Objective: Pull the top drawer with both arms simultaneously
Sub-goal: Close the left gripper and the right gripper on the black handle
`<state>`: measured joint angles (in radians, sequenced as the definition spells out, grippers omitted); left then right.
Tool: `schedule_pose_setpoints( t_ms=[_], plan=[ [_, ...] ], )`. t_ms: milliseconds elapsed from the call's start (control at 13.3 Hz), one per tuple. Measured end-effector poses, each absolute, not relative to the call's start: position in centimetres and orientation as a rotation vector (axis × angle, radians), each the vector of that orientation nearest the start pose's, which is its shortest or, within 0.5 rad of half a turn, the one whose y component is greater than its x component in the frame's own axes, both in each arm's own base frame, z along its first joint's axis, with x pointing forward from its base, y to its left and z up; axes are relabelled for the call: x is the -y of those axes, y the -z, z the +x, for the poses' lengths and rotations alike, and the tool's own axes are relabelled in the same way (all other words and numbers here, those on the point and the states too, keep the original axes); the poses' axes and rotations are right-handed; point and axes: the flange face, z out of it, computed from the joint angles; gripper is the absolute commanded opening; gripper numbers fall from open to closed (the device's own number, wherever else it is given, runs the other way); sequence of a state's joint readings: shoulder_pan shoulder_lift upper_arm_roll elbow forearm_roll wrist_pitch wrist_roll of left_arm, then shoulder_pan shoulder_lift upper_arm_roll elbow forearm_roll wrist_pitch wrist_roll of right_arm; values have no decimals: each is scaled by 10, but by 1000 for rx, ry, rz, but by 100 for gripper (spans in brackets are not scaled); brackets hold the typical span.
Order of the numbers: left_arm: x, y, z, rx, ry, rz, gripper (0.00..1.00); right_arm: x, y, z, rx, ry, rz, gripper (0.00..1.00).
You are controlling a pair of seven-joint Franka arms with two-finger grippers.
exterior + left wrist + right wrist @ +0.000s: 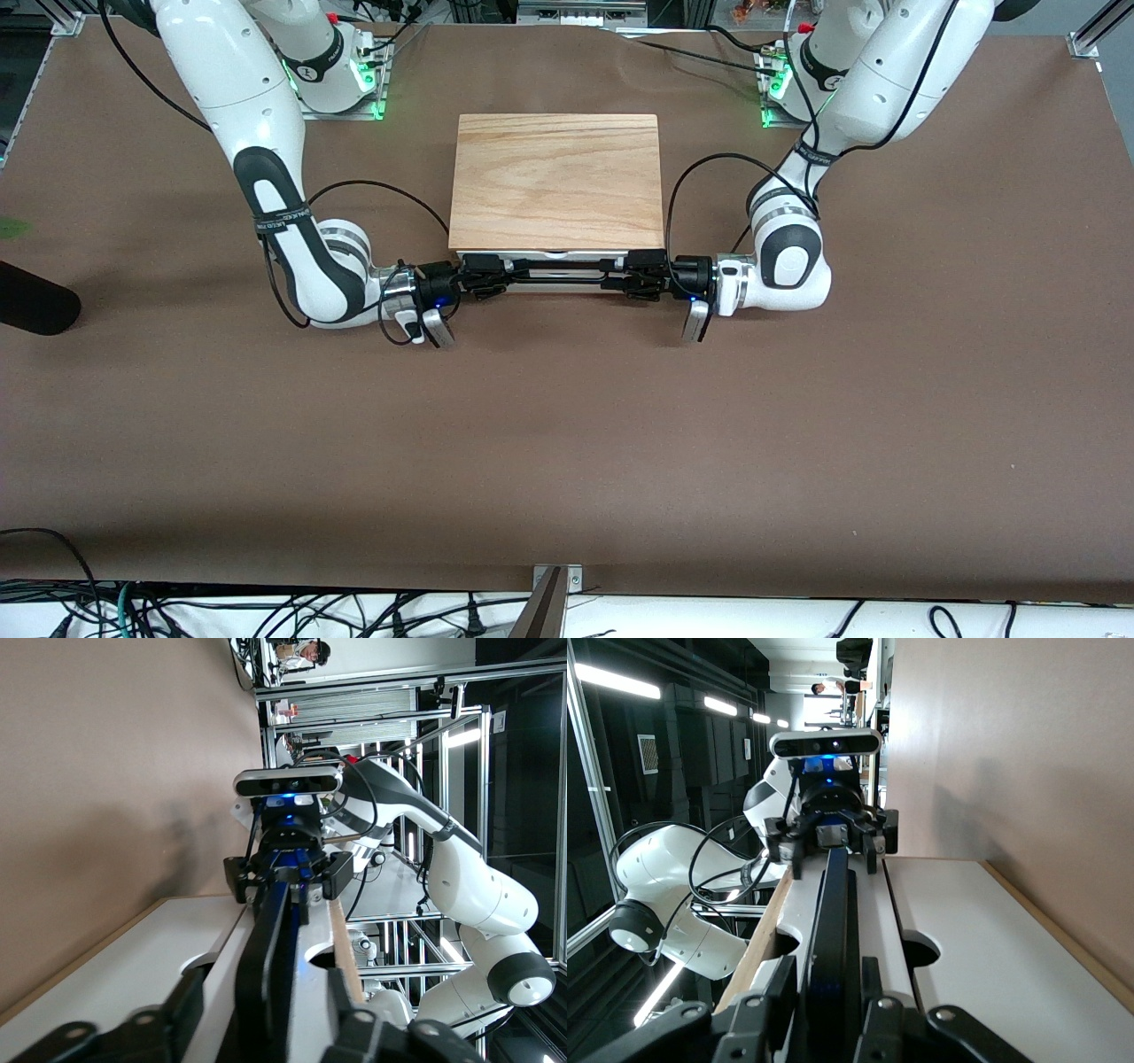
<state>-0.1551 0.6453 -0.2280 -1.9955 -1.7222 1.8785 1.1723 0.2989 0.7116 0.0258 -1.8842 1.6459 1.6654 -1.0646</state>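
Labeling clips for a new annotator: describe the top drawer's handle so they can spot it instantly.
Find the oak-topped cabinet mid-table between the arm bases. On its white front, facing the front camera, runs the black wire handle. It is the only bar bridging the right gripper and left gripper.

Worktop [567, 461]: plain matte brown. Cabinet top [556, 182]: light oak, flowing grain. Drawer [554, 263]: white front; handle [556, 270] black. Arms: white shells, black joint bands, black cables. Left hand [640, 275] and right hand [483, 276]: black, each with a small blue light. Arm bases: green glow.
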Motion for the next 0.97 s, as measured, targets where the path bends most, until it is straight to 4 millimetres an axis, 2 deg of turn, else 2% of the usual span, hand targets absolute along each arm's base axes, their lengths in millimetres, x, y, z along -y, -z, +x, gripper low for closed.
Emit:
schedule_pose_setpoints(
  t_ms=[75,225,375,450,600,750,975],
  plan=[
    [286,-157,514,111,-11,1631,40,-278,-156,537,189,-124,-1583,41],
    [286,-154,513,105,-5,1629,38,-272,-160,544,187,-108,-1578,39],
    [286,-153,512,96,-5,1624,34,-272,-162,546,191,-102,-1577,27],
    [287,-151,510,85,-3,1621,34,-272,-161,546,189,-102,-1580,24],
    [287,-150,508,72,1,1613,30,-272,-159,545,185,-103,-1587,31],
    [287,-150,507,72,3,1607,22,-272,-158,545,186,-106,-1584,31],
    [287,-152,506,73,5,1598,0,-274,-158,544,189,-109,-1582,29]
  ],
)
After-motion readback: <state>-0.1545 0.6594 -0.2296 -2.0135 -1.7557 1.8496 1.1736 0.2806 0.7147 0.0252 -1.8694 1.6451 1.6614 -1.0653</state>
